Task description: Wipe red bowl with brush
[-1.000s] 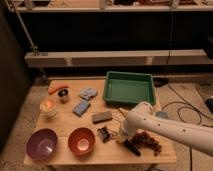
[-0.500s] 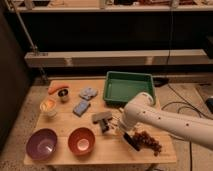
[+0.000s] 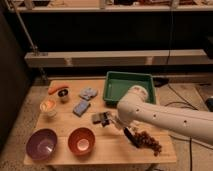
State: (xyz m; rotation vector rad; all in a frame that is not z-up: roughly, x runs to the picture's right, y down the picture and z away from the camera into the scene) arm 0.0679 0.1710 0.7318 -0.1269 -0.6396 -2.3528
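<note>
A black part of the robot's hand shows right of the red bowl [image 3: 81, 140], while the gripper [image 3: 106, 120], closed and empty, hovers beside the grey block [image 3: 97, 118].

High frontal view looking down across the whole table [image 3: 60, 147].

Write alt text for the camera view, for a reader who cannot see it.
A white robot arm reaches across a wooden table, its gripper shut near a grey block, right of the red bowl. A black part of the robot's hand shows beside a dark cluster. A purple bowl, green tray and two blue-grey sponges also sit there.
</note>
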